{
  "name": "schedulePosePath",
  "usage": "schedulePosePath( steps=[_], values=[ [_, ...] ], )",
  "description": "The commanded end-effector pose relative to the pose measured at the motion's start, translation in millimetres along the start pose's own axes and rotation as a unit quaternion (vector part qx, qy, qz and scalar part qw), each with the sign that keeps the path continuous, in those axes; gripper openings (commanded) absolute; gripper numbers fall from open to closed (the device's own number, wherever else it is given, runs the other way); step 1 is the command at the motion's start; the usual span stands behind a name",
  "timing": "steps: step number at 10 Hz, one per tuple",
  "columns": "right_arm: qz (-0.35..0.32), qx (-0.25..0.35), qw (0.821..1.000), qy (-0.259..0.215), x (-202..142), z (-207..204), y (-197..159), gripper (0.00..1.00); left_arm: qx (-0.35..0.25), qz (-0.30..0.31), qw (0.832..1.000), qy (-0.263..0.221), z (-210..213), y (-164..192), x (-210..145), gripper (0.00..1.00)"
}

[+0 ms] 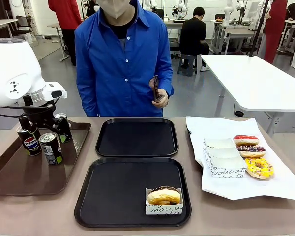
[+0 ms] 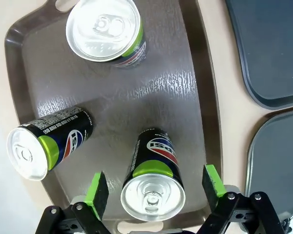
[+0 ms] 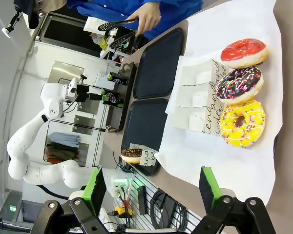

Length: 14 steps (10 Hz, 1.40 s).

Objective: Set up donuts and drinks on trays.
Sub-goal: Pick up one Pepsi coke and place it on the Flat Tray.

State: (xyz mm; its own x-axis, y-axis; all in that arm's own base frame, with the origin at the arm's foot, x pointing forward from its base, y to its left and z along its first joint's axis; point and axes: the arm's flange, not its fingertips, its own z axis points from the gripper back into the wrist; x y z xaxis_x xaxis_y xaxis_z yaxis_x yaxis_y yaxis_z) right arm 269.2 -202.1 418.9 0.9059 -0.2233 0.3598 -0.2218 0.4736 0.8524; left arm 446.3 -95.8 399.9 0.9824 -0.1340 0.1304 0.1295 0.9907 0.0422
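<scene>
Where the left tool (image 2: 155, 187) hangs over the long brown tray (image 1: 19, 177), its green-padded fingers are spread wide on either side of one can (image 2: 156, 156), with a gap showing at each pad. Three cans stand on that tray: slim dark cylinders with shiny silver tops and pull tabs, a red-white-blue logo and a green band. In the left wrist view the second can (image 2: 49, 141) is off to the side and the third can (image 2: 107, 31) is at the tray's far end. The brown tray's surface is glossy and finely pebbled.

Two black trays lie at the middle of the table (image 1: 39, 211), both smooth matte plastic rectangles with rounded corners and raised rims. The far tray (image 1: 136, 137) is bare. The near tray (image 1: 123, 191) carries one chocolate-topped donut (image 1: 163, 195) in a white paper sleeve with black script, at its right front corner.

Three more ring donuts lie in a row on the white paper sheet (image 1: 246, 189), to the right of the trays: a red-glazed donut (image 1: 246, 140), a chocolate sprinkled donut (image 1: 250, 150) and a yellow sprinkled donut (image 1: 259, 168). Flat empty sleeves (image 1: 221, 157) lie just beside them.

The right tool (image 3: 152, 187) is off to the side of that sheet, fingers apart, with nothing between them. The person's hand (image 1: 160, 98) holds black tongs (image 1: 155, 86).
</scene>
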Motion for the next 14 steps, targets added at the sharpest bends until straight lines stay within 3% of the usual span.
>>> schedulePosePath(
  steps=[1,5,13,14],
  values=[
    [0.004,0.011,1.000,-0.010,3,-1,1,1.00,0.010,-0.011,1.000,-0.010,-7,7,-3,1.00],
    [0.004,0.011,1.000,-0.010,3,-1,1,1.00,0.012,-0.002,1.000,-0.001,-17,9,-2,1.00],
    [0.004,0.011,1.000,-0.010,3,-1,1,1.00,0.028,0.027,0.999,0.005,0,5,-19,0.23],
    [0.004,0.011,1.000,-0.010,3,-1,1,1.00,0.039,0.032,0.999,-0.012,26,-4,-43,0.23]
  ],
)
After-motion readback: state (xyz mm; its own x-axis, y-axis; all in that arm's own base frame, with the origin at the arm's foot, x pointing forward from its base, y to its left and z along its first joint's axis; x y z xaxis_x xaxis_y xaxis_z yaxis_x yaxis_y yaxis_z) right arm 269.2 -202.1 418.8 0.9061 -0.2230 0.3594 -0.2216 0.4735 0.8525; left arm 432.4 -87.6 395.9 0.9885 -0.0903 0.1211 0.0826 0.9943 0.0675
